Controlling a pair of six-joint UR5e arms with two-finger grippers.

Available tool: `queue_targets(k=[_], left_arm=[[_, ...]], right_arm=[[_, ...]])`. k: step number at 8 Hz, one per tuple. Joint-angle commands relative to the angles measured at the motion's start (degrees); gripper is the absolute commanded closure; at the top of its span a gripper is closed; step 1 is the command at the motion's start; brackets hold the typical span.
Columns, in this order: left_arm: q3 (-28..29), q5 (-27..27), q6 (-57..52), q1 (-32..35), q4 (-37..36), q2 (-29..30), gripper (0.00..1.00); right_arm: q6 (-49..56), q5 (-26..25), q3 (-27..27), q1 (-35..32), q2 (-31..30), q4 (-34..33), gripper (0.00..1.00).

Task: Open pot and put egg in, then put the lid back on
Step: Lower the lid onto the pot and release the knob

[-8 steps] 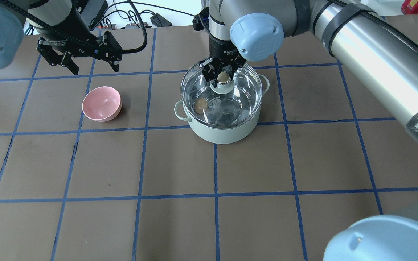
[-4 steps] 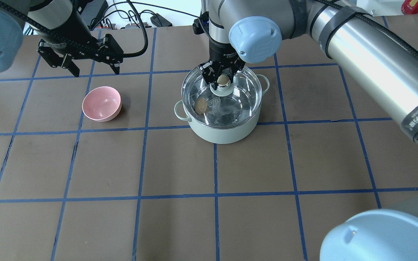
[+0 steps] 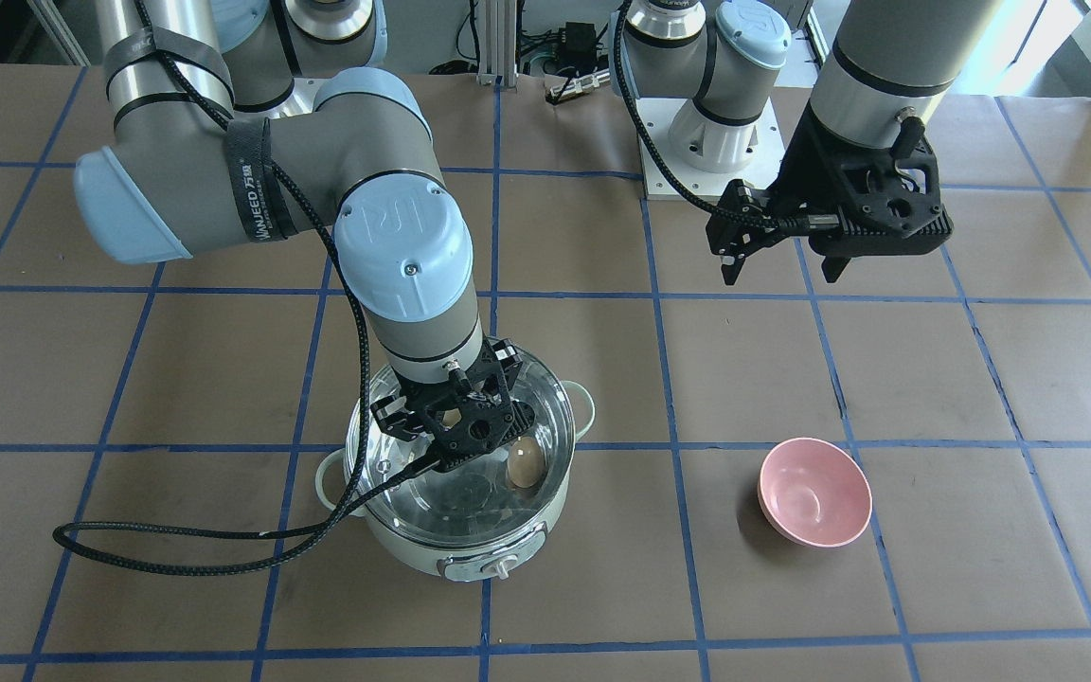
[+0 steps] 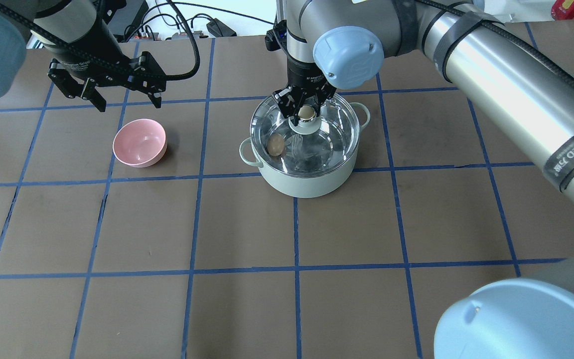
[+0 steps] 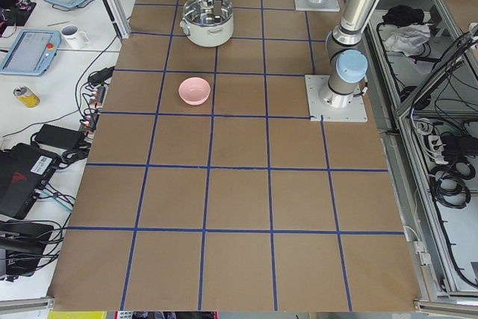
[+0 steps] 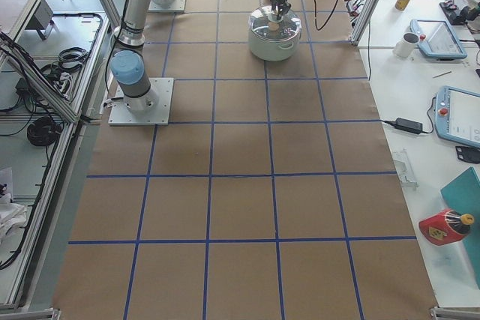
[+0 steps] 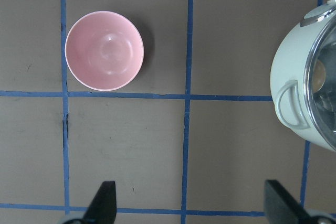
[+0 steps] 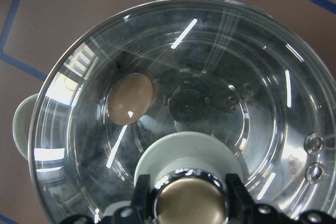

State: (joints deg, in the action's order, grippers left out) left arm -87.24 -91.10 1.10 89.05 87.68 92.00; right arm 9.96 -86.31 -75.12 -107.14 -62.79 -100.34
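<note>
The mint-green pot (image 4: pixel 307 185) stands at the table's far middle, dial knob toward the operators (image 3: pixel 500 566). The clear glass lid (image 4: pixel 329 144) sits on its rim. The tan-brown egg (image 4: pixel 275 145) lies inside on the steel bottom, seen through the glass, also in the right wrist view (image 8: pixel 131 98). My right gripper (image 4: pixel 307 108) is straight above the lid, its fingers shut on the round tan knob (image 8: pixel 191 200). My left gripper (image 4: pixel 128 102) is open and empty, hovering above the table behind the pink bowl.
A small pink bowl (image 4: pixel 139 142) stands left of the pot, about one grid square away; it also shows in the left wrist view (image 7: pixel 104 51). Cables and a power brick lie beyond the table's far edge. Brown paper with blue tape lines covers the table (image 4: pixel 287 279).
The right gripper has lowered the lid a little, so it now sits level on the pot's rim. The left gripper has drifted slightly toward me. The egg has not moved.
</note>
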Motion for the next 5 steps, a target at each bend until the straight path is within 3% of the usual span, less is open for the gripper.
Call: queue_targets(k=[1, 3, 4, 5], left_arm=[[0.0, 0.3, 0.0, -0.1, 0.4, 0.3, 0.00], [0.0, 0.4, 0.0, 0.2, 0.3, 0.4, 0.00], [0.0, 0.1, 0.0, 0.3, 0.1, 0.3, 0.00], [0.0, 0.6, 0.0, 0.3, 0.1, 0.3, 0.00]], right_arm=[[0.1, 0.0, 0.0, 0.0, 0.6, 0.0, 1.00], [0.1, 0.0, 0.0, 0.0, 0.6, 0.0, 1.00], [0.1, 0.1, 0.0, 0.0, 0.5, 0.0, 0.33], [0.0, 0.1, 0.0, 0.1, 0.0, 0.1, 0.00]])
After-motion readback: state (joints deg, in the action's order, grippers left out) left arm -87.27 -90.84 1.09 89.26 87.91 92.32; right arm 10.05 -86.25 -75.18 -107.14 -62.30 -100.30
